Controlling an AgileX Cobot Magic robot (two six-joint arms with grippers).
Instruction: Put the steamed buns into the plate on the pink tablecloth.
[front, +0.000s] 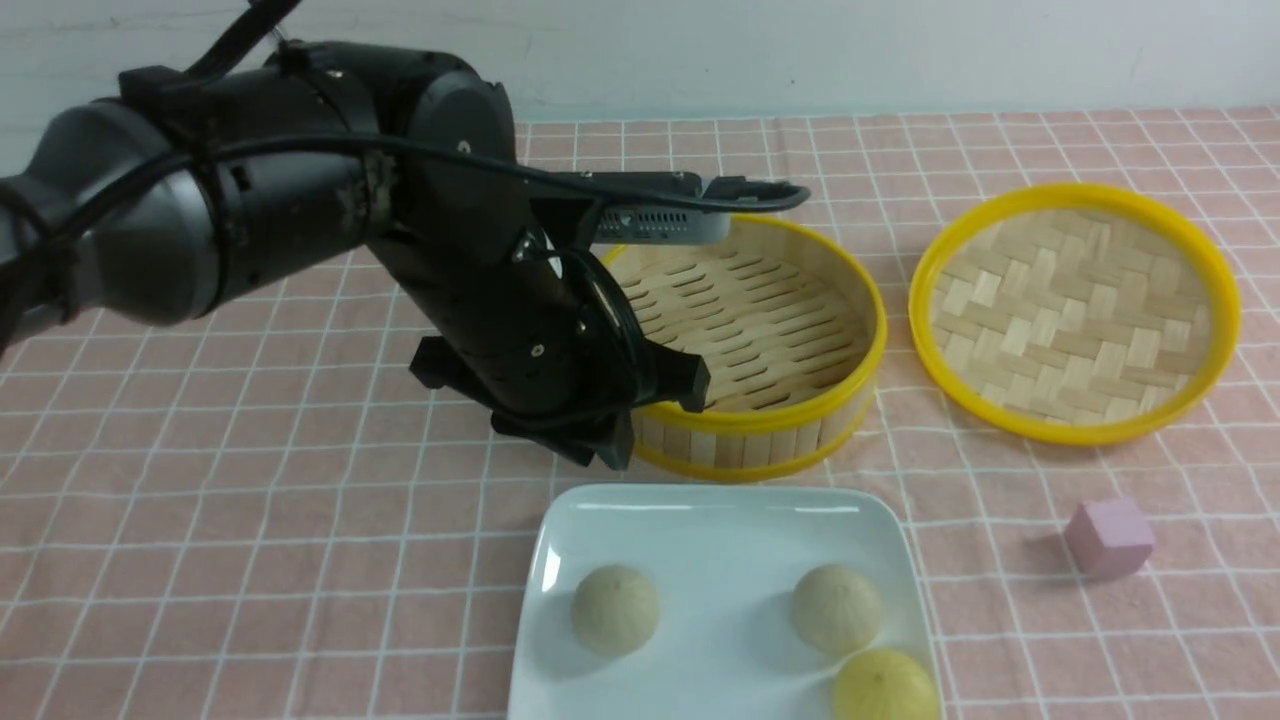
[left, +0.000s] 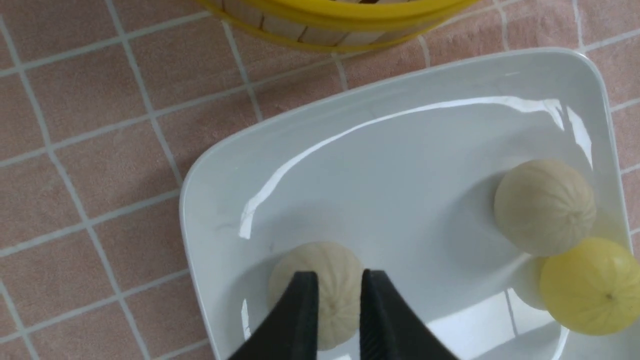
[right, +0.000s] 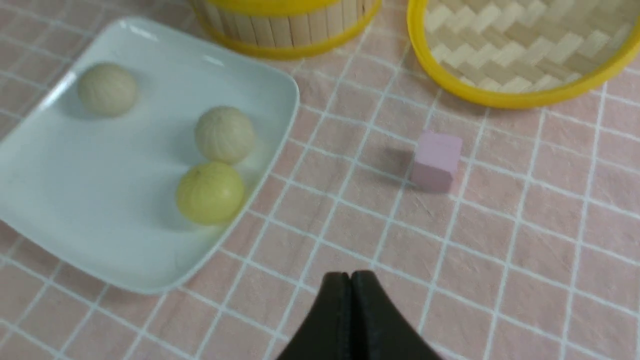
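Plate (front: 720, 530) on the tablecloth (front: 250, 500) held a bun (front: 615, 610) at its left and a bun (front: 837, 608) at its right, that one snug against a yellow ball (front: 885, 686); steamer (front: 800, 420) sat empty, lid (front: 1075, 432) beside it; left gripper (left: 339, 280) hovered over the left bun, jaws barely parted, gripping nothing; right gripper (right: 351, 280) was pinched closed, holding nothing.

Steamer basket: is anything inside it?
Where it shows, the slatted floor of the steamer looks bare. The left arm covers its left side, so that part cannot be checked.
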